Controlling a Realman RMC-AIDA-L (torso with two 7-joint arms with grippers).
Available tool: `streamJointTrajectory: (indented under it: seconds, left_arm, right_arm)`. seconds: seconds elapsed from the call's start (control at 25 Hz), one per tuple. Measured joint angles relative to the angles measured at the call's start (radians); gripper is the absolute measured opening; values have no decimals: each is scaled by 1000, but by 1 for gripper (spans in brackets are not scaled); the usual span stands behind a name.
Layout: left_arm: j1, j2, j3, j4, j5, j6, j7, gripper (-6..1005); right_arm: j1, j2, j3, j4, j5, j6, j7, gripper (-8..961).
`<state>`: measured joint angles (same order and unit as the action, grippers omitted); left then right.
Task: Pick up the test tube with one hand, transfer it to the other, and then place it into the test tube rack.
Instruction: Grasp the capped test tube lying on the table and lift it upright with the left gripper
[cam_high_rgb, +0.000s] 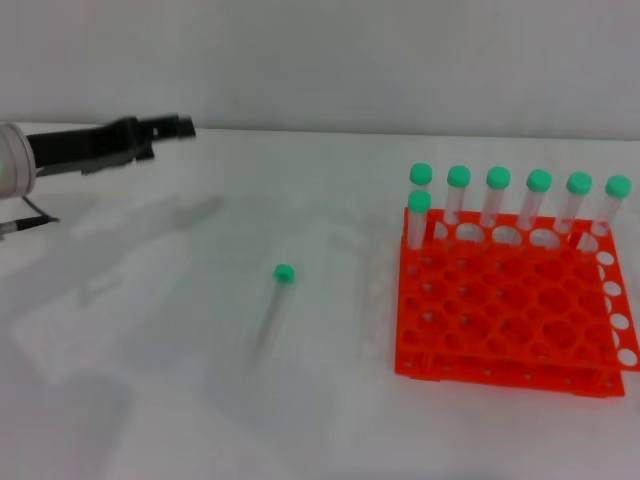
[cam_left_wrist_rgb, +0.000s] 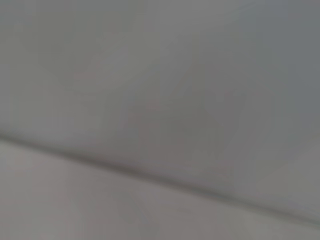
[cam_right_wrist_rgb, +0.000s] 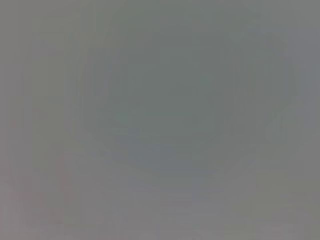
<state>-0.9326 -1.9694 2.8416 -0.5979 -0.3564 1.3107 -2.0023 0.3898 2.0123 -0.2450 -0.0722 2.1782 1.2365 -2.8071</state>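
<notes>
A clear test tube (cam_high_rgb: 274, 308) with a green cap (cam_high_rgb: 284, 272) lies alone on the white table, left of the orange-red test tube rack (cam_high_rgb: 510, 310). Several other green-capped tubes (cam_high_rgb: 498, 195) stand upright along the rack's far row and far left corner. My left gripper (cam_high_rgb: 172, 127) reaches in from the left edge, high over the far left of the table, well away from the lying tube and holding nothing. The right gripper is out of view. Both wrist views show only plain grey surface, apart from a dark slanting line in the left one.
The white table (cam_high_rgb: 150, 380) meets a grey wall at the back. My left arm (cam_high_rgb: 60, 150) stretches over the far left part of the table.
</notes>
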Motion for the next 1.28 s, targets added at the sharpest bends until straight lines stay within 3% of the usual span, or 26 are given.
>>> streamJointTrajectory:
  seconds: [0.24, 0.6, 0.88, 1.16, 1.28]
  left_arm:
    - [-188, 26, 2, -94, 466, 101, -253, 893]
    - [-381, 38, 4, 3, 855, 153, -483, 893]
    - [-434, 29, 5, 171, 1031, 123, -673, 892]
    - [-442, -20, 5, 226, 1115, 34, -739, 892]
    - [-436, -31, 4, 254, 1119, -10, -758, 891]
  right_arm:
    - [0, -1, 0, -3, 2, -1, 0, 830]
    - [11, -1, -2, -6, 1, -3, 0, 830]
    - [12, -1, 0, -6, 3, -3, 0, 830]
    - [12, -2, -8, -6, 0, -3, 0, 830]
    - [11, -2, -9, -6, 0, -3, 0, 830]
